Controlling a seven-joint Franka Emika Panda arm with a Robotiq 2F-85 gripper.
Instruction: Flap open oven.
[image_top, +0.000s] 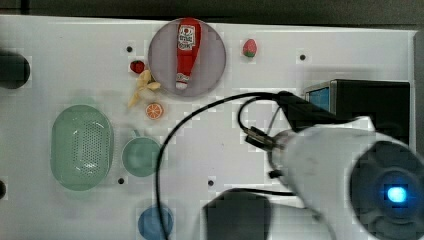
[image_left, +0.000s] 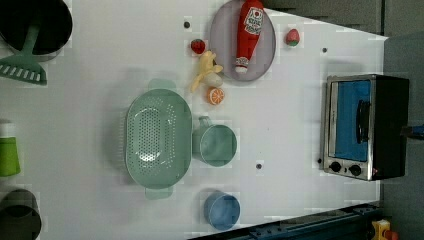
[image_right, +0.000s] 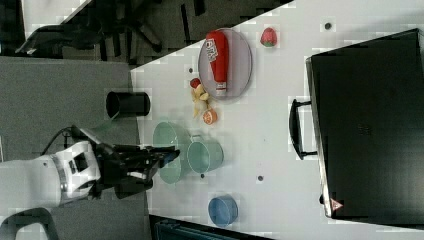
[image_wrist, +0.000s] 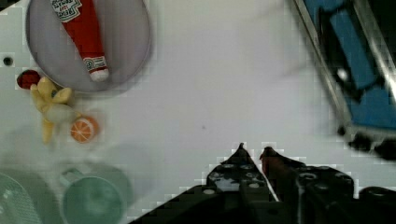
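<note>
The oven (image_left: 360, 127) stands at the left view's right, a black box with a silver frame, and its blue glass door lies shut against the frame. Its dark handle (image_left: 363, 121) runs along the door, with small black knobs (image_left: 345, 168) at one end. In the top view my arm covers part of the oven (image_top: 372, 102). In the wrist view my gripper (image_wrist: 253, 149) hovers over bare white table, apart from the oven (image_wrist: 359, 70). Its two black fingertips stand almost together with nothing between them. In the right view the gripper (image_right: 167, 156) hangs high above the table.
A grey plate (image_left: 267, 47) carries a ketchup bottle (image_left: 249, 32). Beside it lie strawberries, a banana (image_left: 207, 70) and an orange half (image_left: 216, 96). A green colander (image_left: 157, 137), a green cup (image_left: 216, 145) and a blue cup (image_left: 221, 211) stand mid-table. A black cable (image_top: 165, 150) loops above the table.
</note>
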